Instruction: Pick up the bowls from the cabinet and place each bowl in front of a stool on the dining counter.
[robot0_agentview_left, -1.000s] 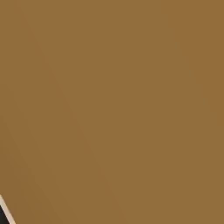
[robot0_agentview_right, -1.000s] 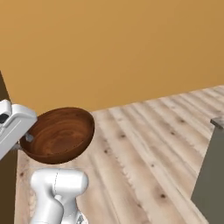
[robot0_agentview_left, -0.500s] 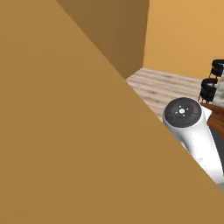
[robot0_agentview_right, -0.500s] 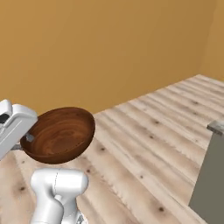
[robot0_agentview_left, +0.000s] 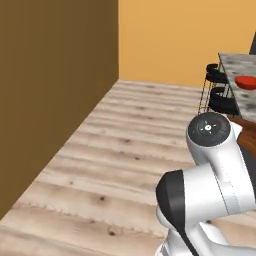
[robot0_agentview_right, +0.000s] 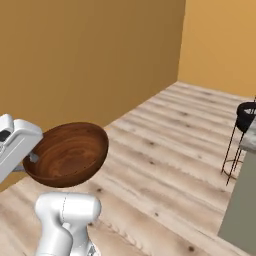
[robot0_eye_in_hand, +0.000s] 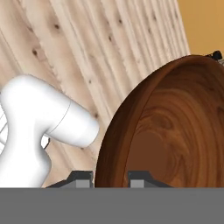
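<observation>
The left base view is taken from behind the arm's left, looking forward and down across the floor (robot0_agentview_left: 115, 165) toward the counter (robot0_agentview_left: 240, 70) and stools (robot0_agentview_left: 220, 100). The right base view is taken from the other side over the same floor. The hand view is set close against the bowl (robot0_eye_in_hand: 175, 127).

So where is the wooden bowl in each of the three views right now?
Left base view: only a brown sliver of the wooden bowl shows at the right edge, behind the arm.
Right base view: middle left, tilted, held at its rim by the gripper.
Hand view: large on the right, rim between the gripper's fingertips.
Shared landmark: the plank floor.
</observation>
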